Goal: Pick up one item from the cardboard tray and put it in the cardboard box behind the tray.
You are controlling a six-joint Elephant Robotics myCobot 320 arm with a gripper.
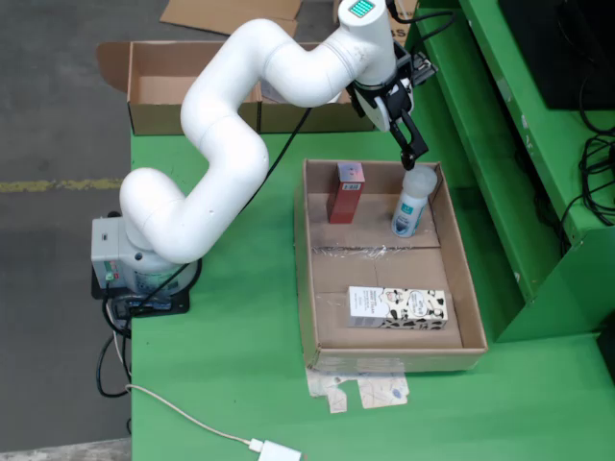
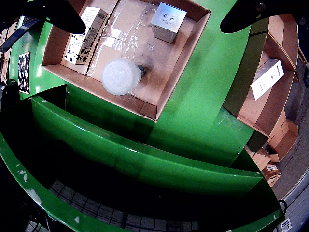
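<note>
White arm (image 1: 231, 125) bent over green table (image 1: 221, 355). Black gripper (image 1: 415, 154) hanging just above capped white bottle (image 1: 414, 202), upright at far right of cardboard tray (image 1: 306, 279). Red carton (image 1: 346, 191) standing far left in tray. Black-and-white spotted box (image 1: 397, 307) lying flat at near end. Open cardboard box (image 1: 154, 86) farther back, beyond tray.

Green table (image 1: 240, 384) stands on grey concrete floor (image 1: 48, 115); faded yellow floor line (image 1: 58, 184) at left; green shelving frame (image 1: 524, 125) at right; even lighting.
</note>
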